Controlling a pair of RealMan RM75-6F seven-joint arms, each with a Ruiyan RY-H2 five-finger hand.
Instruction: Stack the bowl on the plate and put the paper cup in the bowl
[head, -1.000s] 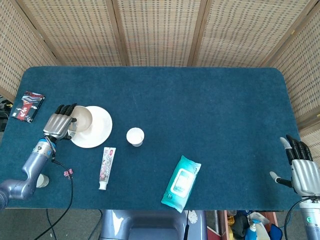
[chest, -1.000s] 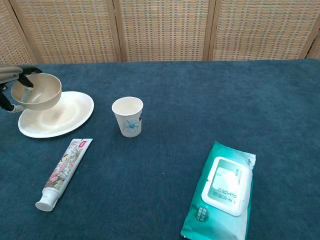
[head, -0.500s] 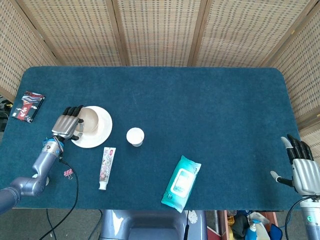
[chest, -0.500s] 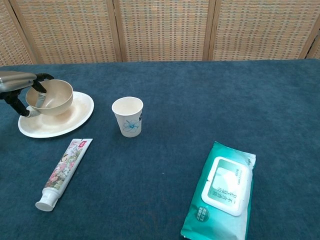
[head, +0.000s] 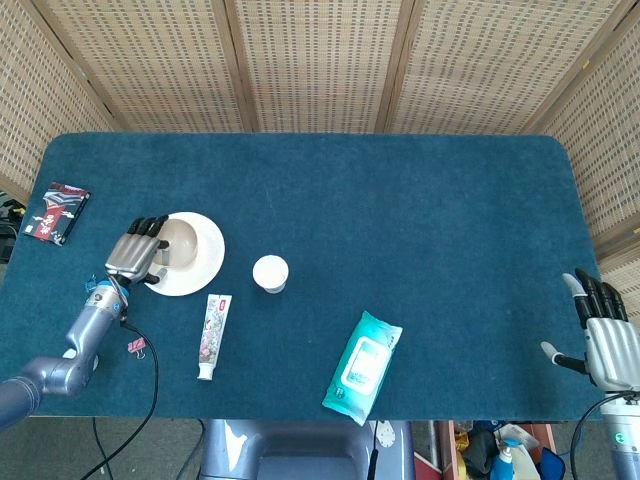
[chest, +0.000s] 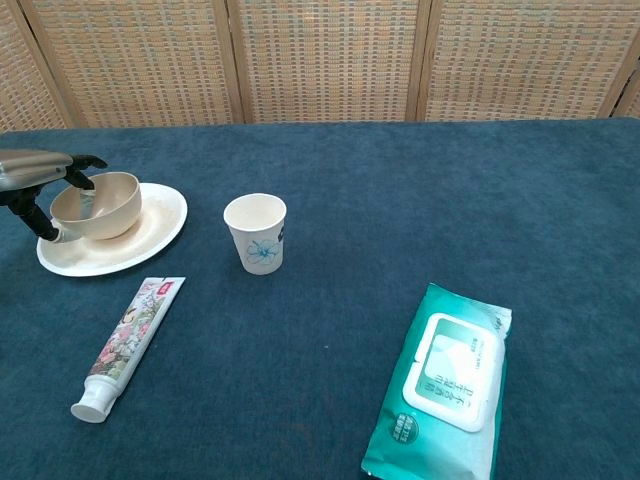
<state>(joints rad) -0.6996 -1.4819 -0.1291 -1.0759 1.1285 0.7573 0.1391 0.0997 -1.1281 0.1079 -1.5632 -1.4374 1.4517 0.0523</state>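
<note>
— Counter (head: 400, 190) first, far left edge?
— Small dark packet (head: 56, 211) with red print, flat on the blue cloth, well apart from everything else.

— Next along?
— Left hand (head: 137, 250), fingers (chest: 84, 162) hooked over the near-left rim of the bowl (chest: 98, 205), thumb below on the outside wall. Letting go of the bowl, then. Grey forearm trailing down-left, with a black cable hanging past the counter edge.

— And the bowl itself?
— Beige, upright, sitting on the left half of the plate (chest: 150, 232). Looks to be resting on the plate surface in the chest view.

— Below the plate?
— Toothpaste tube (chest: 124, 347), flowered print, white cap toward the near edge, lying just beside the plate's near rim and not touching it.

— Paper cup?
— Paper cup (chest: 256, 232), upright and open-mouthed, blue flower mark on the side, standing on the cloth to the right of the plate, apart from it. Not in the bowl.

— Further right?
— Teal wet-wipe pack (chest: 442, 385), white flap facing up, lying flat toward the near edge, well apart from the cup.

— Far right?
— Right hand (head: 604, 335), only in the head view, off the counter's right near corner. Released: fingers straight and spread, nothing in them.
</note>
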